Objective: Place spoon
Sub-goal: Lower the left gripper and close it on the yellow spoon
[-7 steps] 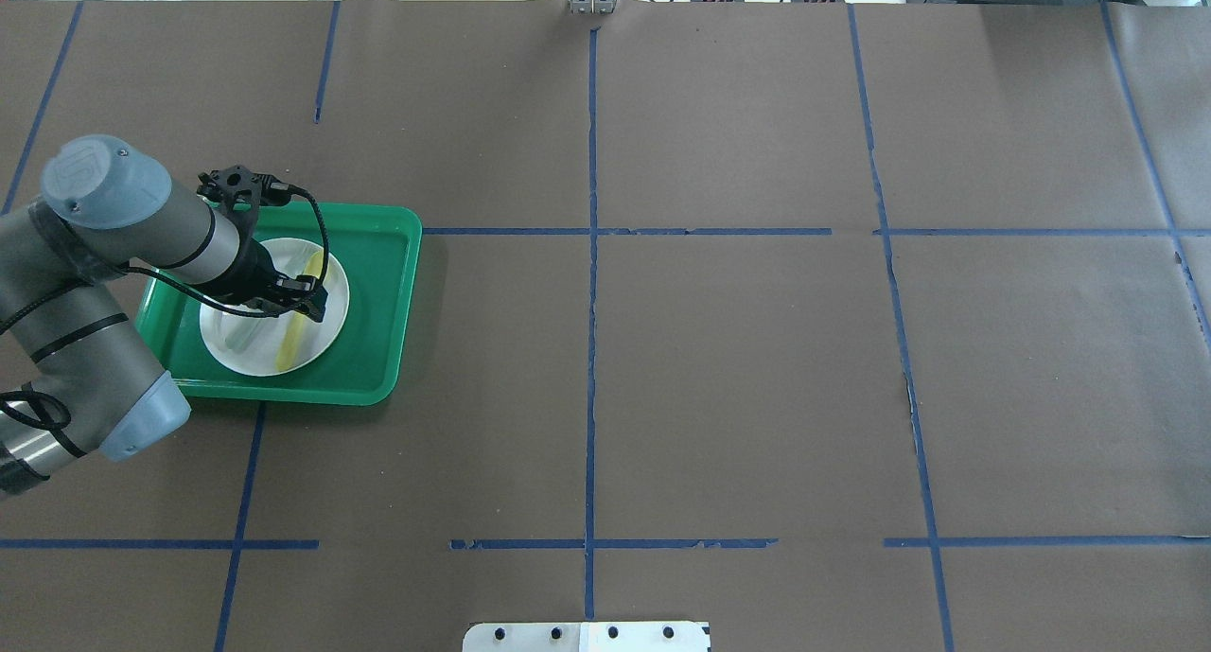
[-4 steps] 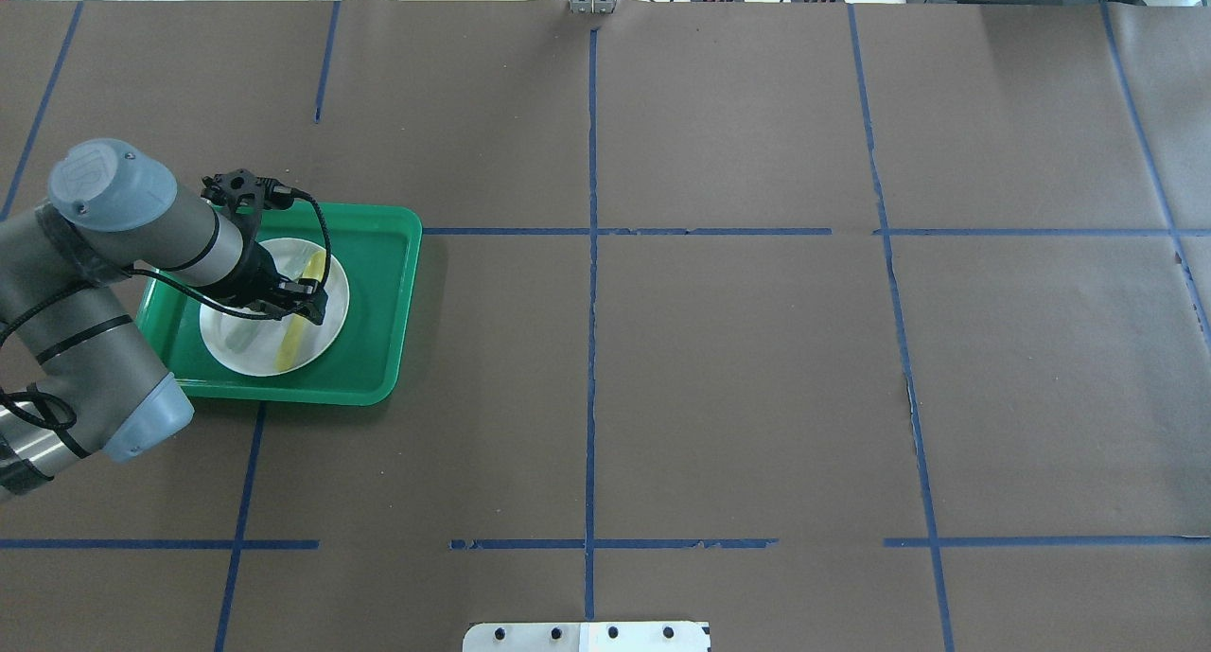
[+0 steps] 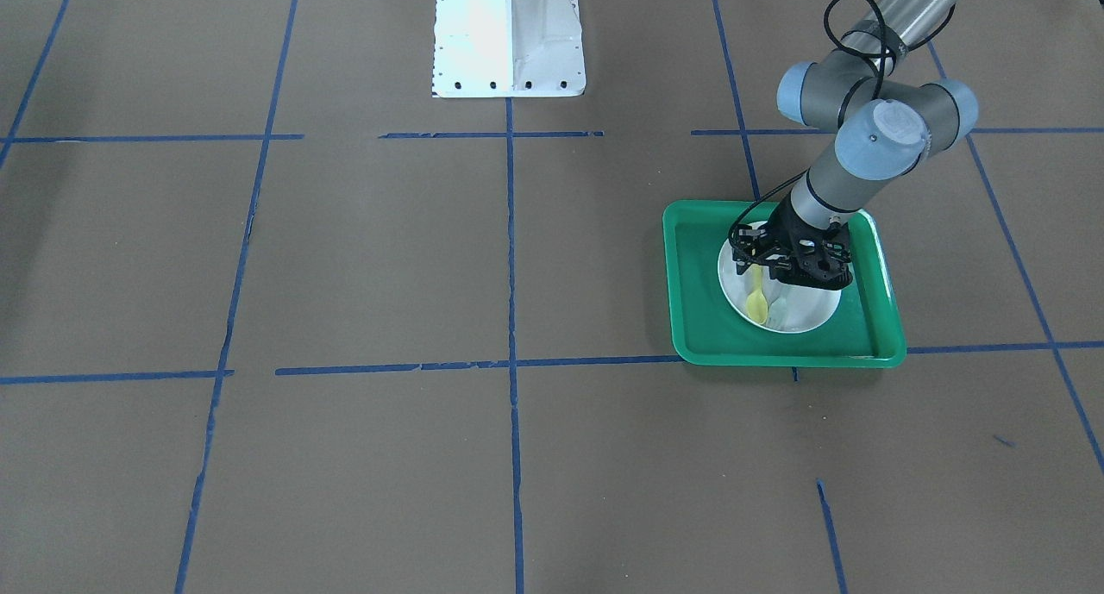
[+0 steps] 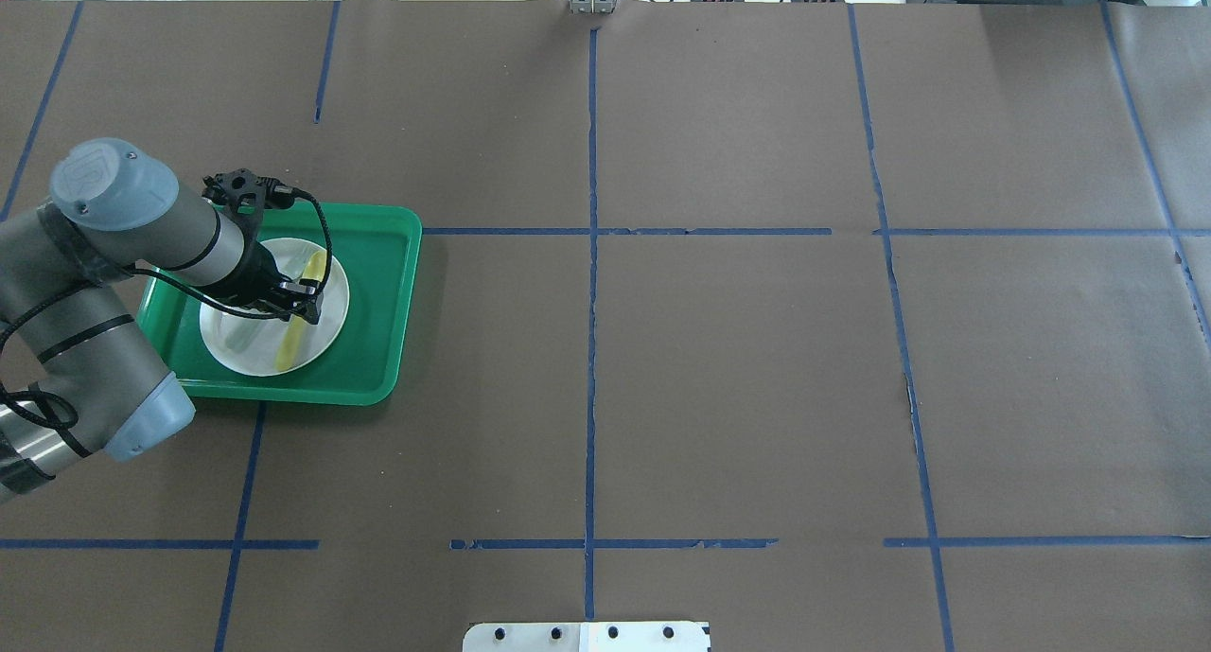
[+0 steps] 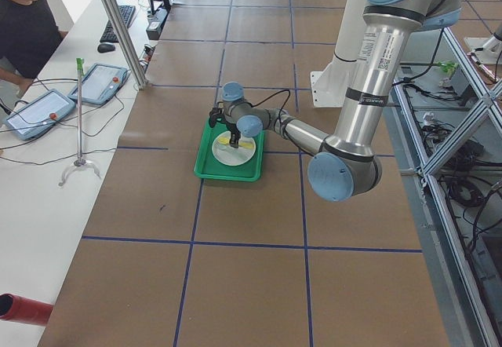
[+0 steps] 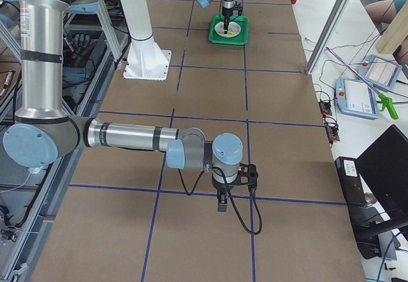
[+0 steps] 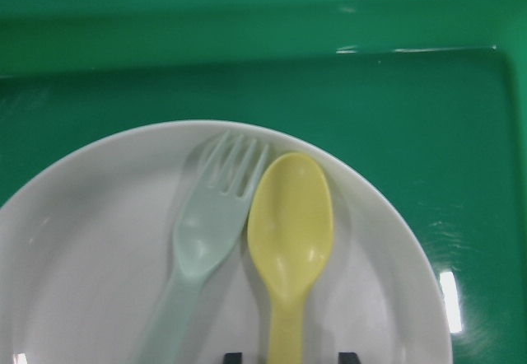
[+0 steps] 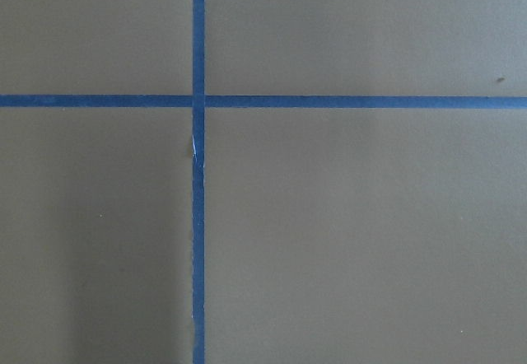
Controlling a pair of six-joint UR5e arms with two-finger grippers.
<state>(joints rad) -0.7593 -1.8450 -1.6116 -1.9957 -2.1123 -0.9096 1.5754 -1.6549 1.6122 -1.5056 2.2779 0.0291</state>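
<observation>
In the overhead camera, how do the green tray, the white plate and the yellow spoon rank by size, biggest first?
1. green tray, largest
2. white plate, sitting inside the tray
3. yellow spoon, smallest, lying on the plate

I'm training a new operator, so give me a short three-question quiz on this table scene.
1. True or false: the spoon lies on the plate.
2. What lies right beside the spoon? A) fork B) knife C) cup
3. Fill in: the plate sits in a green ____.
Key: 1 true; 2 A; 3 tray.
</observation>
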